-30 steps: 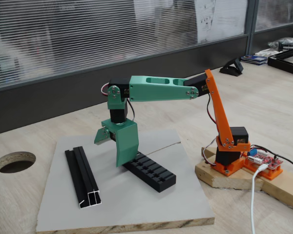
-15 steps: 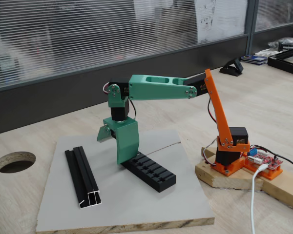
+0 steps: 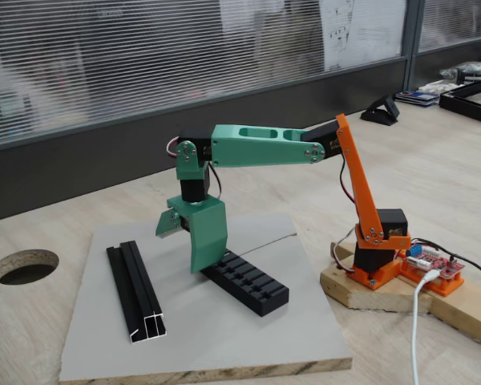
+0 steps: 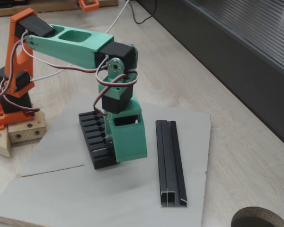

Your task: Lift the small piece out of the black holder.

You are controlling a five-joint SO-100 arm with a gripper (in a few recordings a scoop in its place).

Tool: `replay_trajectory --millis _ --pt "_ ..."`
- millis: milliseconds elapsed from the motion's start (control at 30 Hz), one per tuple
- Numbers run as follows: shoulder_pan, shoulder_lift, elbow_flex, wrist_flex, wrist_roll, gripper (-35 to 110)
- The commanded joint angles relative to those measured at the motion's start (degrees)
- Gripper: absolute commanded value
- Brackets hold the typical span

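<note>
The black holder [image 3: 250,285] [image 4: 92,136] lies on a grey board [image 3: 224,337]. My green gripper [image 3: 179,252] points straight down at the holder's end farthest from the arm's base. Its broad fixed finger [image 4: 128,140] stands against that end, and the small moving finger [image 3: 167,223] is swung out to the left, so the gripper is open. In a fixed view a thin pale sliver [image 4: 99,151] sits in a slot beside the fixed finger; it looks like the small piece, but I cannot tell for sure. Nothing shows between the jaws.
A longer black grooved rail [image 3: 136,290] [image 4: 171,161] lies on the board beside the holder. The arm's orange base [image 3: 377,250] stands on a wooden block next to a red circuit board [image 3: 434,268] and cables. A round hole [image 3: 24,265] is cut in the table.
Half a second ago the gripper stood slightly higher and to the right; it is back down where it was a second ago. The holder and rail have not moved.
</note>
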Motion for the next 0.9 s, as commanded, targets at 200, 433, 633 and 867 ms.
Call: replay_trajectory --millis 200,433,633,867 --pt "-1.0 0.8 -0.5 0.6 0.6 80" --pt "-1.0 0.8 -0.4 0.6 0.6 80" --pt "-1.0 0.8 -0.6 0.6 0.6 80" --pt "-0.9 0.8 -0.2 0.6 0.6 80"
